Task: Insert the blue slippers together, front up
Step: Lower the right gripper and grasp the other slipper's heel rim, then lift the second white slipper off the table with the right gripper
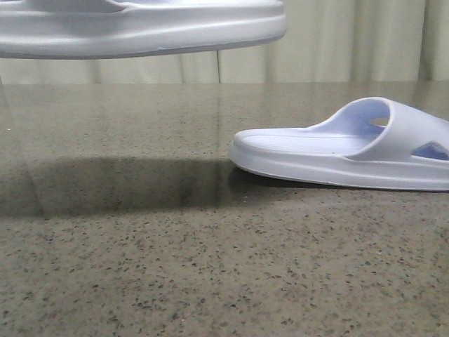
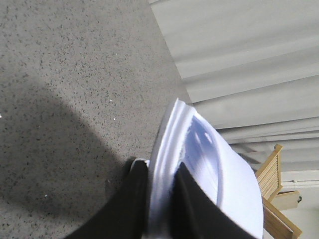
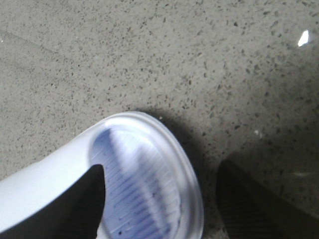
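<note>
While my left fingers (image 2: 158, 199) pinch one slipper (image 2: 209, 169) by its sole edge, it hangs in the air well above the worktop (image 1: 140, 267), level, with its shadow on the stone below. In the left wrist view the two dark fingers press on either side of the thick rim, and the ribbed footbed runs away from them beyond the grip. The other slipper (image 1: 351, 151) lies flat on the worktop, sole down, strap up. My right fingers (image 3: 164, 199) are spread: one finger sits over this slipper's footbed, the other stands on the bare stone just beside its rounded end, so that end lies between them, not yet gripped.

I judge the step in hand to be taking hold of the second slipper so the two can be slid together. To do it well I would close the right fingers on the sole rim, not on the soft strap, and bite deep enough that the foam does not twist out. I would keep the left pinch firm, since a thin edge grip on foam can pivot. Before bringing them together I would turn both so their fronts point up and their straps line up, then ease one into the other slowly. Whether the left grip is deep enough, I cannot tell.
</note>
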Robot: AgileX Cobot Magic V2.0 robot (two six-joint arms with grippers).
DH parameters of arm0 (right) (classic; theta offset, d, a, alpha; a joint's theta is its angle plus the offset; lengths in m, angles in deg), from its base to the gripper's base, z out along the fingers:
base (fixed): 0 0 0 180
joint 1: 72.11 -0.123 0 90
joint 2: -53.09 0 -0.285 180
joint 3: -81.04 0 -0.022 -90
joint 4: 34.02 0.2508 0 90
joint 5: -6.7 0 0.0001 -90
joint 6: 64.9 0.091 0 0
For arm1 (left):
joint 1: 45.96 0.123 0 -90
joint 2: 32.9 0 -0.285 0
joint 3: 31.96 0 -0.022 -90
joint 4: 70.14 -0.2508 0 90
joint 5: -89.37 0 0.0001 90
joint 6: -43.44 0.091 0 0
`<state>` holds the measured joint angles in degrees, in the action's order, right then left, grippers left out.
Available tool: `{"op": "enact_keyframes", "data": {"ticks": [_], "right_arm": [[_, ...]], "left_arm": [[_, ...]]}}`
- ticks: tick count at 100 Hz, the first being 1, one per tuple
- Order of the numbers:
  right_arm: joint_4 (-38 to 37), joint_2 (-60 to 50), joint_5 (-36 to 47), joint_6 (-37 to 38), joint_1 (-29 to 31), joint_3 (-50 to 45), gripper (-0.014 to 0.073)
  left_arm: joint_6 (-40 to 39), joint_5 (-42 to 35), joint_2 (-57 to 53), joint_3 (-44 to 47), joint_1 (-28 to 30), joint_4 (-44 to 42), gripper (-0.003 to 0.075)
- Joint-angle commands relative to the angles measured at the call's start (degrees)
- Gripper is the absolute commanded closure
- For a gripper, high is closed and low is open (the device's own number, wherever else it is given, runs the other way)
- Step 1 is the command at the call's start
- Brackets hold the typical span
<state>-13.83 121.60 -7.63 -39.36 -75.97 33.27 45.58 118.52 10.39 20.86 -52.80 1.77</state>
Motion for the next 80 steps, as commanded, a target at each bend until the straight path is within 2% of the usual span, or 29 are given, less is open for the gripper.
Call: {"op": "enact_keyframes", "data": {"ticks": [1, 15, 60, 80], "right_arm": [[0.2, 0.4, 3.8, -0.2, 0.2, 1.9, 0.0200], [0.2, 2.0, 4.2, -0.2, 0.2, 1.9, 0.0267], [0.2, 4.9, 4.2, -0.2, 0.2, 1.9, 0.0283], [0.2, 5.5, 4.0, -0.2, 0.2, 1.9, 0.0396]], "left_arm": [[0.1, -0.6, -0.2, -2.1, -0.5, 2.7, 0.0704], [0.1, -0.6, -0.2, -2.1, -0.5, 2.7, 0.0704], [0.1, -0.6, -0.2, -2.1, -0.5, 2.7, 0.0704], [0.1, -0.6, -0.2, -2.1, -0.5, 2.7, 0.0704]]}}
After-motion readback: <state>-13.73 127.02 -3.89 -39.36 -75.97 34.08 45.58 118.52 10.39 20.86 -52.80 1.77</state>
